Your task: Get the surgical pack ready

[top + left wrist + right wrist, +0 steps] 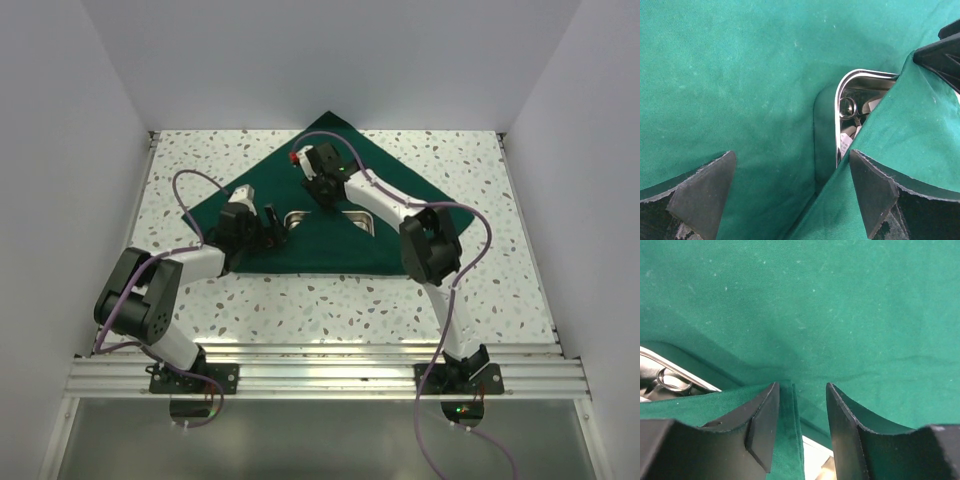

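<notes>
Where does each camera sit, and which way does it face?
Top: above and behind the arm bases, looking down on the table and green cloth; left arm and right arm show.
Left wrist: on the left arm, looking down at cloth and steel tray; open left tool shows.
Right wrist: on the right arm, looking down at a cloth fold; right tool shows.
Shared: both wrist views catch the tray's rim.

Top view: even, diffuse light from above. White walls (90,150) are bright but not clipped, and the arms cast only faint soft shadows on the counter (330,300). Fine detail is a bit soft. Wrist views: well lit, green drape (740,75) weave sharp. Specular glare on the tray rim (838,107), dark shadow in the fold beside it.
</notes>
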Available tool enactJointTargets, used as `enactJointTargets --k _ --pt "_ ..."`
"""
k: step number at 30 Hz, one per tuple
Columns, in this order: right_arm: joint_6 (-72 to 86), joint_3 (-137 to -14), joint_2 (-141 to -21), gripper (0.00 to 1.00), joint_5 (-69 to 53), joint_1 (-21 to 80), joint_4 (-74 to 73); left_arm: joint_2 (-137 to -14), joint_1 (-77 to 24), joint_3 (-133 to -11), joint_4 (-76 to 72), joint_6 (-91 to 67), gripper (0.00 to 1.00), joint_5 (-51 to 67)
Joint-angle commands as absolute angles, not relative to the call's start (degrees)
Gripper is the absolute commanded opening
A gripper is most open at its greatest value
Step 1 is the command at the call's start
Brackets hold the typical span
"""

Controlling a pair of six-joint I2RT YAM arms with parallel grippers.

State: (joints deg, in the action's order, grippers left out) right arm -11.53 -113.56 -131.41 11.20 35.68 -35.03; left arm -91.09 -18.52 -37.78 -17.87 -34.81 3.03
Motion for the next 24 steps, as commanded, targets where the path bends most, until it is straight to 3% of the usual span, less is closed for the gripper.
enactJointTargets --k 1,5,10,14,24 --pt "-8.8 -114.7 -126.13 0.47 8.45 32.97 -34.19 -91.23 -18.98 -39.73 -18.54 -33.31 1.0 1.58" --pt "-3.0 -111.98 -122.44 0.49 -4.87 28.4 -32.7 -91.32 -19.25 -39.55 -18.72 -33.31 1.0 1.41" --pt "3.16 -110.04 -122.43 0.63 -22.74 21.55 -31.38 -91.49 -19.51 -39.64 -18.72 -33.22 1.0 1.05" --pt "3.16 -108.72 -124.45 0.64 -34.94 19.43 -30.32 -91.76 -19.6 -39.64 -18.72 -33.13 1.0 0.62" --pt "4.22 -108.02 -128.14 0.62 -42.8 19.95 -27.6 -91.49 -19.6 -39.73 -18.63 -33.13 1.0 0.26"
